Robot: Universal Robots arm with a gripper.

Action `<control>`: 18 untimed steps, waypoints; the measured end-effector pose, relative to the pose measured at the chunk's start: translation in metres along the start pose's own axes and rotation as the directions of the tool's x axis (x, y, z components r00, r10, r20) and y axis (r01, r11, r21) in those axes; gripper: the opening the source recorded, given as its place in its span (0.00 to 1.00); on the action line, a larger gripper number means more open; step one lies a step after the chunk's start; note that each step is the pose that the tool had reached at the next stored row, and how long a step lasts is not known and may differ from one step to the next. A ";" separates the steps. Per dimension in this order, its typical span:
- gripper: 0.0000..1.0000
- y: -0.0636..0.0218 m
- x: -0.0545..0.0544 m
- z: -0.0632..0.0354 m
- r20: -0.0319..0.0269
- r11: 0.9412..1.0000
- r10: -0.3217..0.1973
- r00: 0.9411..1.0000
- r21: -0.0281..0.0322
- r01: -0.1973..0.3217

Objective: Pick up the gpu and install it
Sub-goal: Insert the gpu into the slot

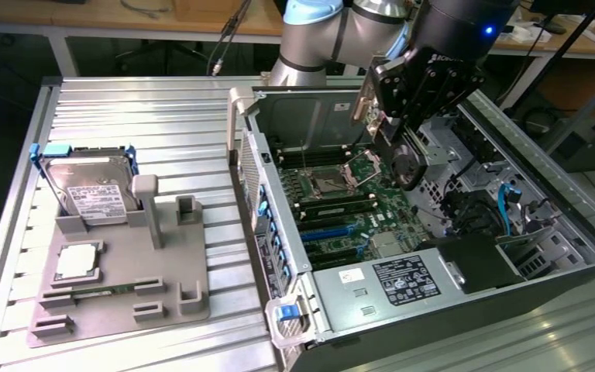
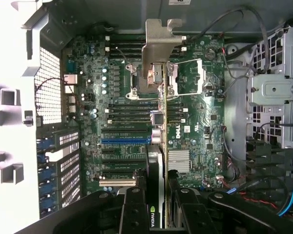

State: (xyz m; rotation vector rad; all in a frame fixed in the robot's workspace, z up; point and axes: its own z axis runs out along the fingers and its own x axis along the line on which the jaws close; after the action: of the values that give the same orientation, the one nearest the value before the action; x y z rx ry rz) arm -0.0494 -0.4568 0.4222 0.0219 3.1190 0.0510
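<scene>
At the near edge of the exterior view: open computer case (image 1: pixel 545 194), lying on its side, with a labelled power-supply box (image 1: pixel 401 283) at its near end.
To the exterior view's left, on the ribbed metal table (image 1: pixel 173 132): grey holder tray (image 1: pixel 122 310), just beside the case; carrying a narrow green RAM stick (image 1: pixel 101 291), a square silver chip (image 1: pixel 78 262) and, farther back, a silver hard drive (image 1: pixel 91 190) with white label.
Inside the case: green motherboard (image 1: pixel 328 201) (image 2: pixel 112 97); blue expansion slot (image 2: pixel 126 141); processor socket (image 2: pixel 171 78) beyond the slots.
Over the motherboard: gripper (image 1: pixel 396 128) (image 2: pixel 156 204), black fingers (image 2: pixel 134 209) clamped on either face of the gpu (image 1: pixel 409 164) (image 2: pixel 157 146); card held edge-on, black cooler block on one face, Nvidia label between the fingers; silver end bracket (image 2: pixel 158 48) at its far end, over the socket area; whether the card touches the board cannot be told.
Behind: silver and blue robot arm (image 1: pixel 318 39); wooden workbench (image 1: pixel 122 15) farthest back.
</scene>
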 end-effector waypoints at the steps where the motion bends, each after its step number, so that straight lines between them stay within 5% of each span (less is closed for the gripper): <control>1: 0.27 0.0000 0.000 0.0000 0.000 1.000 -0.003 1.000 0.000 0.003; 18: 0.27 0.0000 0.000 0.0000 -0.001 0.999 -0.036 0.999 -0.001 0.036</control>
State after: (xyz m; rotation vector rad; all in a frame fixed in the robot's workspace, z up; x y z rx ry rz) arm -0.0494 -0.4568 0.4222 -0.0346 3.1196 0.0516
